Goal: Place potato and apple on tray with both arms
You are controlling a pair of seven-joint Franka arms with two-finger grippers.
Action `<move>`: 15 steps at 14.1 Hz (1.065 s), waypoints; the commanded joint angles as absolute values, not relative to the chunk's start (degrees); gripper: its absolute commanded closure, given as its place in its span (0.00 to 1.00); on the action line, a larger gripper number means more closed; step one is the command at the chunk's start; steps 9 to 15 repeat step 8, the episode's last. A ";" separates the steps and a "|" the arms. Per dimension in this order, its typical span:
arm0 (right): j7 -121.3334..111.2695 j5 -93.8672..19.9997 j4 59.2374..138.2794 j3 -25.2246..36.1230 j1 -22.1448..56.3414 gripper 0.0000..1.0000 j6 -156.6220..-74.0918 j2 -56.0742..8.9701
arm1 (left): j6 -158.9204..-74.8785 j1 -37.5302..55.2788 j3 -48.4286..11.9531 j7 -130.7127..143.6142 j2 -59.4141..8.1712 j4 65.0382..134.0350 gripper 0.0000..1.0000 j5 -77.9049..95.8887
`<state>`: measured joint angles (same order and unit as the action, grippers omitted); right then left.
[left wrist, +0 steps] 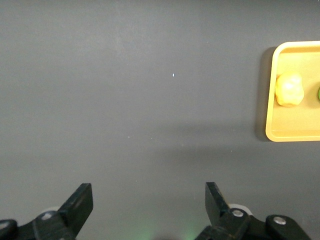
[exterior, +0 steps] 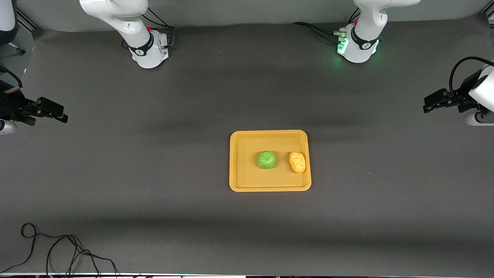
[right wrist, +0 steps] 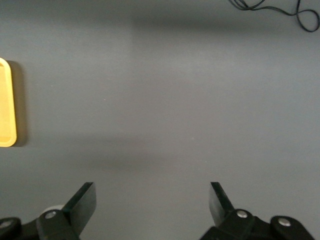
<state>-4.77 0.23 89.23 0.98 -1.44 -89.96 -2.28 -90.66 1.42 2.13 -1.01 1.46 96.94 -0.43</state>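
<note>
The yellow-orange tray [exterior: 247,181] lies on the dark table mat. The green apple [exterior: 266,160] sits on it near the middle. The yellow-tan potato [exterior: 297,162] lies on it beside the apple, toward the left arm's end. The left gripper [exterior: 427,106] is open and empty over the mat at the left arm's end of the table. The right gripper [exterior: 63,116] is open and empty over the mat at the right arm's end. The left wrist view shows the left gripper [left wrist: 149,200], the tray [left wrist: 280,131] and the potato [left wrist: 289,90]. The right wrist view shows the right gripper [right wrist: 152,199] and the tray's edge [right wrist: 6,105].
A loose black cable [exterior: 61,251] lies on the mat near the front camera at the right arm's end; it also shows in the right wrist view [right wrist: 280,10]. The arm bases [exterior: 148,50] [exterior: 357,48] stand along the table's edge farthest from the front camera.
</note>
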 commanded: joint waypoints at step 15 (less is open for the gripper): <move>-5.01 2.37 90.35 0.44 -1.67 0.00 -90.26 -1.23 | -89.56 1.94 1.93 -0.70 2.29 96.42 0.00 -0.18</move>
